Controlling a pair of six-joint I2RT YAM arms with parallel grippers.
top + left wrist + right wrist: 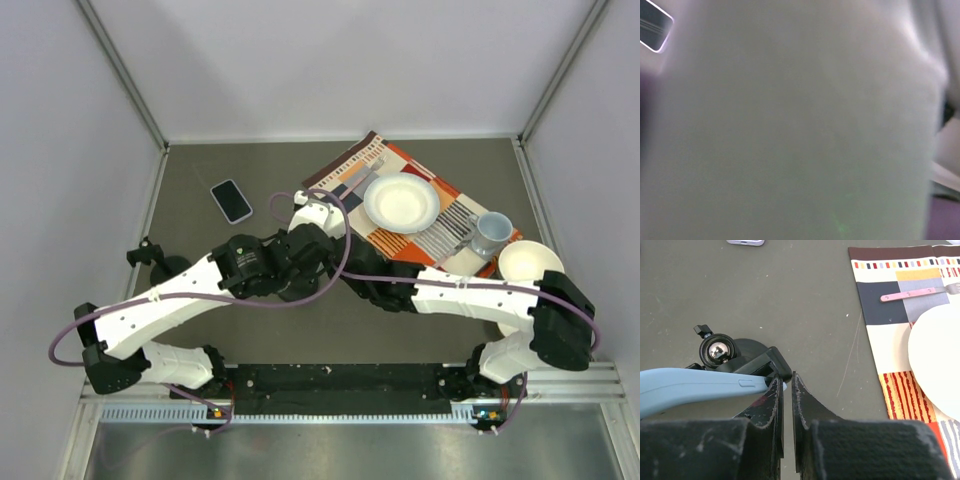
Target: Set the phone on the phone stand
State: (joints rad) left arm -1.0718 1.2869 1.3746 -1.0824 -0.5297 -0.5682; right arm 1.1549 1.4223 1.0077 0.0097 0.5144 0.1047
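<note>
— Black fingers on the right gripper (786,377): are they holding anything?

— No. Its jaws are pressed together on nothing, with the tips well above the table (805,300) and just beside the clamp end of the stand (719,351).

— And the left gripper (312,226)?

— I cannot tell how its jaws stand. Its own camera is swamped by a pale blur, and from above the arm hides the fingertips.

— What is that pale-blue strip (695,387) by the stand?

— It runs in from the left, and its tip ends at the clamp, right by the right gripper's left finger. It may be whatever is blocking the left camera, but I would not put a name to it.

— Where is the phone (231,200)?

— Flat on the table, screen up, on the far side of both arms and well apart from the stand. Neither gripper touches it.

— So how far along are we?

— By my reading, hardly begun. The stand sits on its round base with the ball joint showing, and its clamp carries no phone that I can make out. The pick-up, the carry and the setting-down are all left to do.

— Anything in the way?

— The mat (875,300) with its plate (940,355) lies off to the right, apart from both phone and stand. I judge the stretch of table between those two open, though the left arm hangs over part of it.
</note>
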